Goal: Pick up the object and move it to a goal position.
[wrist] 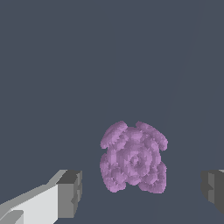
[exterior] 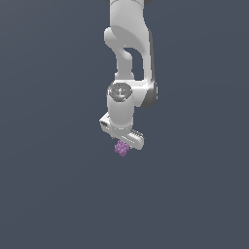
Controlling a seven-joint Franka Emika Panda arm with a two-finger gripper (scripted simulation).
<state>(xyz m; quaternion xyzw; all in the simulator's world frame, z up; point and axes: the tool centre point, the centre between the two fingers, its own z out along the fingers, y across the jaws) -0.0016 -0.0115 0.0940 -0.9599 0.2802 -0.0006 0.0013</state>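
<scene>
The white arm (exterior: 127, 58) is shown reaching straight down, its pincer (exterior: 124, 146) spread wide, with the purple beaded object (exterior: 121, 149) seen directly beneath it, between the two grey fingertips (wrist: 70, 193) and touched by neither.

The supporting surface is a flat, uniform dark slate-grey plane (exterior: 53, 194) filling both views. 1 item appears on it: a small purple lumpy bead-like cluster (exterior: 121, 149); actual contact with the surface cannot be confirmed.
</scene>
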